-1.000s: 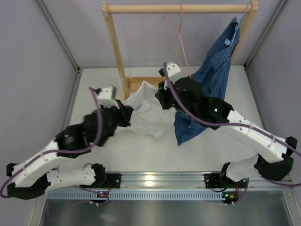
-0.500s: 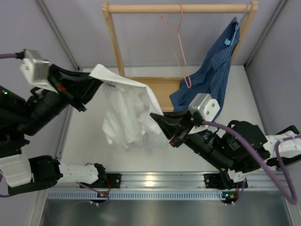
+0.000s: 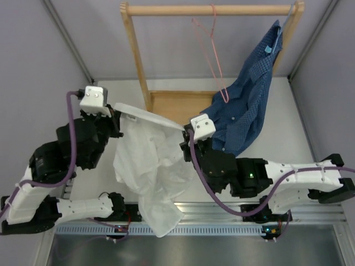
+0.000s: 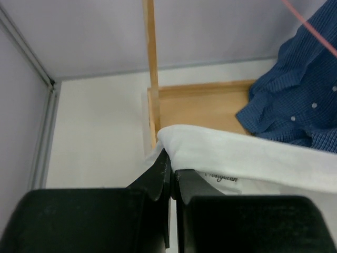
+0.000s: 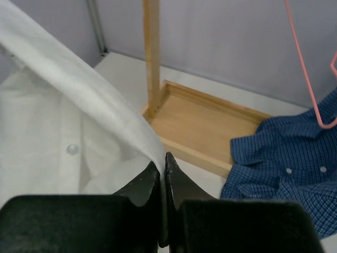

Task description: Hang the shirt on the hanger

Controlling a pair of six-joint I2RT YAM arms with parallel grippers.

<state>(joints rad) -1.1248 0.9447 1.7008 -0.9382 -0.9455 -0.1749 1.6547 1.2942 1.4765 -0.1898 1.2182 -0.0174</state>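
Observation:
The white shirt (image 3: 150, 172) hangs in the air between both arms, its collar band stretched from one to the other and its body drooping past the table's front edge. My left gripper (image 3: 117, 117) is shut on the collar's left end (image 4: 174, 150). At the collar's right end (image 5: 150, 145), my right gripper (image 3: 183, 132) is shut on the fabric too. The pink hanger (image 3: 211, 50) hangs by its hook from the wooden rail (image 3: 211, 9), above and behind the shirt; it also shows in the right wrist view as the hanger (image 5: 308, 79).
A wooden rack stands at the back, with an upright post (image 3: 137, 61) and a low tray base (image 3: 183, 105). A dark blue checked shirt (image 3: 249, 94) hangs from the rail's right end and spills over the base. Grey walls close in on both sides.
Both arms have swung up and come partly back down. The shirt, held up and spread half a second ago, now hangs longer, down over the front rail.

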